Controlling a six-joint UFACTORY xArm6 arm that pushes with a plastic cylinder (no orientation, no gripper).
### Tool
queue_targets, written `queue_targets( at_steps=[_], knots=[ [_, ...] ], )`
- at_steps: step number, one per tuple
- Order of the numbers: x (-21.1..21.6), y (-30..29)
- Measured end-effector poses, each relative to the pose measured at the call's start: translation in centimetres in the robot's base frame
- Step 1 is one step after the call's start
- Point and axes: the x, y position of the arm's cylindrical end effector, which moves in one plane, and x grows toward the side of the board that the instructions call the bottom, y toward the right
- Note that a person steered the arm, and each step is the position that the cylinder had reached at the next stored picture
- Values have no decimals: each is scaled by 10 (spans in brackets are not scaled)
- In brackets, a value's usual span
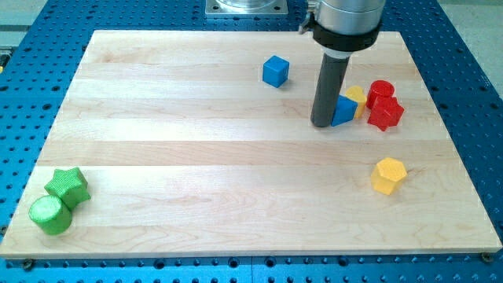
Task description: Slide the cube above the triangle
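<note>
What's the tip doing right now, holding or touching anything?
My tip: no pincer, holds nothing; it sits against the left side of the blue triangle, below and right of the blue cube.

Cube (276,71) lies to the view's upper left of triangle (343,111).

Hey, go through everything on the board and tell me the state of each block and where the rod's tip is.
my tip: down on the board, against the blue triangle's left side
blue triangle: partly hidden by the rod, touching the yellow block
yellow block: behind the triangle, mostly hidden
blue cube: alone, up and left of the rod
red blocks: two, touching
yellow hexagon: alone
green star: touching the green cylinder
</note>
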Motion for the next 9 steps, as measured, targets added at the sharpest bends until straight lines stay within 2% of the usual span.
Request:
queue_targets(
  at_steps=[1,2,3,4,7,9],
  knots=[
    [-61,-127],
    [-119,-162],
    [-96,-89],
    [-39,-6],
    [-166,-111],
    [-101,26]
  ],
)
